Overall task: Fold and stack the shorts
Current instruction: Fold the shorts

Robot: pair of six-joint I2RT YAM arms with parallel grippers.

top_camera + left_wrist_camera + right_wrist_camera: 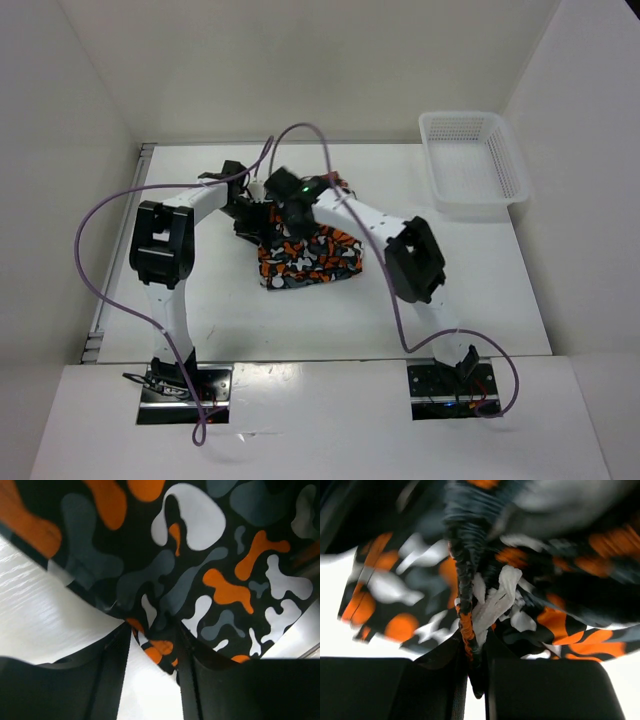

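Note:
The shorts (312,256), in an orange, black, grey and white camouflage print, lie bunched at the table's middle, their far edge lifted. My left gripper (248,214) is at their far left edge. In the left wrist view it (152,626) is part open around a gathered fold of the shorts (200,565), which hang spread above the white table. My right gripper (292,212) is over the middle of the shorts beside the left one. In the right wrist view it (475,647) is shut on the bunched waistband and white drawstring of the shorts (470,600).
A white mesh basket (472,160) stands at the table's far right corner. The white table (200,300) is walled in on the left, back and right. Purple cables loop over both arms above the shorts.

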